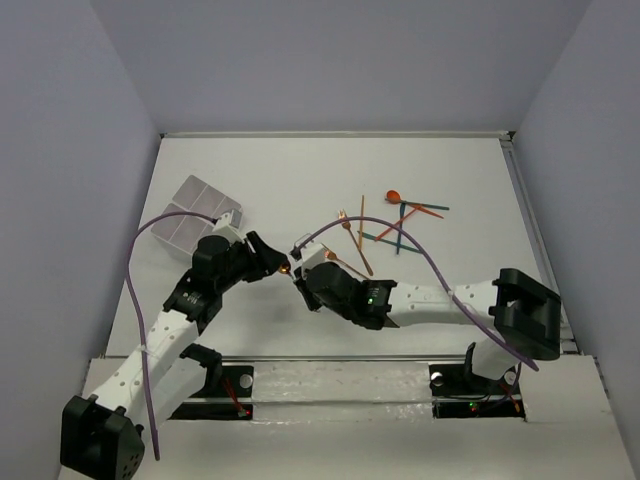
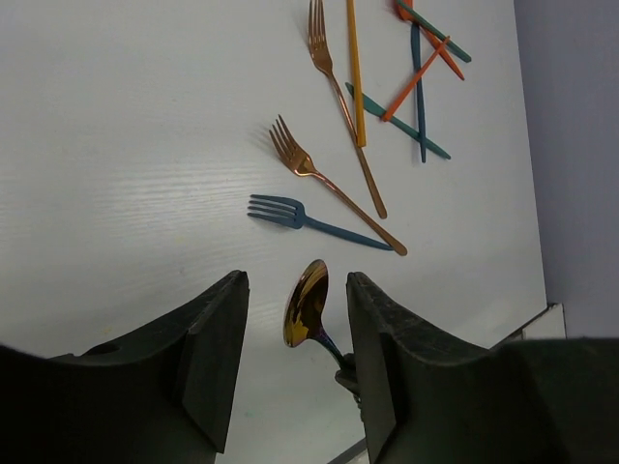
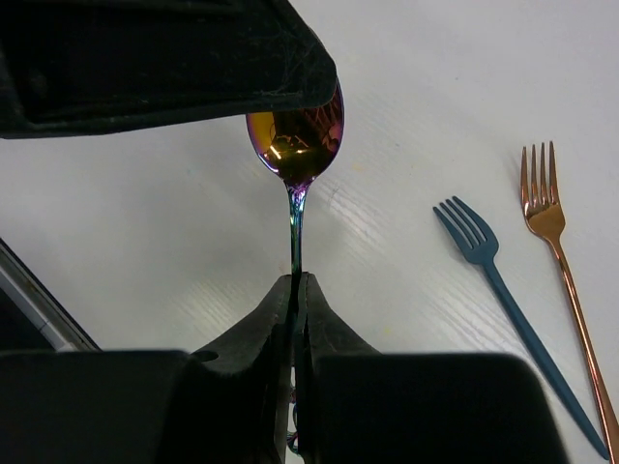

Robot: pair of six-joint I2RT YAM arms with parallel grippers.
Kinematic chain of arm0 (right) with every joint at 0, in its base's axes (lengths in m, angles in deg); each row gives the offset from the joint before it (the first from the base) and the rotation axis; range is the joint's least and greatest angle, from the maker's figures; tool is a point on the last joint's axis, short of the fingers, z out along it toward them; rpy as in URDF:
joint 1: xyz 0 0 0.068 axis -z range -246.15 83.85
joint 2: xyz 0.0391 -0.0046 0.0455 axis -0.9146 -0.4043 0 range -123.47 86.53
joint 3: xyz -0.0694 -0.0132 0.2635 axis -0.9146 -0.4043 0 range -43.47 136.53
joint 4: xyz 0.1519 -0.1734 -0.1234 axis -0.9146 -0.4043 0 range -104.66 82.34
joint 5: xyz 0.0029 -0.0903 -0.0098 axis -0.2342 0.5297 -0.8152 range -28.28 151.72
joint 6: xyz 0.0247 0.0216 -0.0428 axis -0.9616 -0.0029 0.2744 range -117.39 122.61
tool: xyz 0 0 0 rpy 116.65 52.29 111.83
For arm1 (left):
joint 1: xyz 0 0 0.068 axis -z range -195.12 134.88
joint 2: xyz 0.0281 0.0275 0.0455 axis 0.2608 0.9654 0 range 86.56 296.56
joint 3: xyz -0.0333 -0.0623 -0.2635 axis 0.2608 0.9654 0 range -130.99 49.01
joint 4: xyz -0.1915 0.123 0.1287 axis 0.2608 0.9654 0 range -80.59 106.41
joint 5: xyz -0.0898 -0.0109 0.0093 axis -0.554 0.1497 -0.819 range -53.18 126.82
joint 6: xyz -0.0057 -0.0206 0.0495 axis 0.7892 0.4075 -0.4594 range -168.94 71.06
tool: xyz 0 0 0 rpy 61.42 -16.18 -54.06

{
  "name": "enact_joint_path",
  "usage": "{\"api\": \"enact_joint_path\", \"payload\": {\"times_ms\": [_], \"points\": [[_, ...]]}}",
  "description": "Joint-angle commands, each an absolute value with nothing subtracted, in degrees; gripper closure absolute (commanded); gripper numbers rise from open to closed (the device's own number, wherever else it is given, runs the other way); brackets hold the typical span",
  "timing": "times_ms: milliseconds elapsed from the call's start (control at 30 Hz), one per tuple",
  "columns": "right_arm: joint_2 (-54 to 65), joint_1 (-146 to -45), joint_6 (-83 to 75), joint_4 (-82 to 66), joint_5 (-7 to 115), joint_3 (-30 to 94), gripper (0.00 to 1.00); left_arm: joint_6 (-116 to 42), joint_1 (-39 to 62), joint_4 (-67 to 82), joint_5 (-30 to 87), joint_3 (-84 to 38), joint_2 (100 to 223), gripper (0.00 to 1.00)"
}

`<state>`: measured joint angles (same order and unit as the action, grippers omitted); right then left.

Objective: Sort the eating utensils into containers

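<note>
A white table (image 1: 250, 170) sits enclosed by plain pale grey walls (image 1: 350, 60).

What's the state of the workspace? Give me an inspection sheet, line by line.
Surface: white table, no spills seen.
Job's things: iridescent spoon gripped by its handle; blue fork, copper forks and crossed coloured sticks loose on the table; tray far left, no utensil seen in it.
Clutter: nothing seen.
Grippers: right gripper shut on the spoon's handle; left gripper open, astride its bowl.
Cables: purple cables arch over both arms.
Surroundings: grey walls on three sides.
</note>
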<state>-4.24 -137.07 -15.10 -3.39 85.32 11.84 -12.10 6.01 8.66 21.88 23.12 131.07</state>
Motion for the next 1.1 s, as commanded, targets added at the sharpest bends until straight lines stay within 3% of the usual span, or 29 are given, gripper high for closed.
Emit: {"api": "enact_joint_path", "payload": {"times_ms": [0,167,267,300,367,500,600,633,767,833,1067], "points": [[-0.93,-137.08,-14.79,1.12,85.98,11.55,0.93,-12.29,6.50,4.32,23.55,23.44,131.20,0.45],[-0.83,-137.08,-15.41,1.65,84.66,11.29,0.93,-11.76,6.50,2.91,23.46,24.05,132.08,0.47],[-0.93,-137.08,-16.02,1.74,84.40,11.29,0.93,-11.49,7.03,1.94,22.58,24.40,131.91,0.67],[-0.93,-137.08,-16.02,1.91,84.66,11.11,0.93,-11.49,7.03,2.03,22.41,24.32,131.65,0.80],[-0.84,-137.08,-16.28,2.09,84.92,10.85,0.93,-11.58,7.03,2.64,22.40,23.97,131.38,0.91],[-0.40,-137.08,-16.99,2.27,84.92,10.76,0.91,-11.32,7.03,3.44,23.28,23.35,129.72,0.94],[1.27,-137.08,-17.43,3.23,84.40,9.88,0.78,-11.23,7.03,4.14,23.81,22.04,128.48,0.94],[2.40,-137.08,-17.60,3.58,84.40,9.27,0.63,-11.58,7.03,5.10,24.85,21.60,128.22,0.94],[6.96,-137.08,-18.04,2.54,84.75,7.87,0.28,-14.29,7.03,9.13,29.15,16.77,128.21,0.94],[9.61,-137.08,-17.78,1.48,84.84,7.07,0.19,-17.01,7.03,12.37,31.97,12.22,128.74,0.94],[25.34,-137.08,-16.11,1.21,84.66,-0.04,0.11,-25.45,5.28,20.13,54.81,-3.35,136.19,0.94]]}}
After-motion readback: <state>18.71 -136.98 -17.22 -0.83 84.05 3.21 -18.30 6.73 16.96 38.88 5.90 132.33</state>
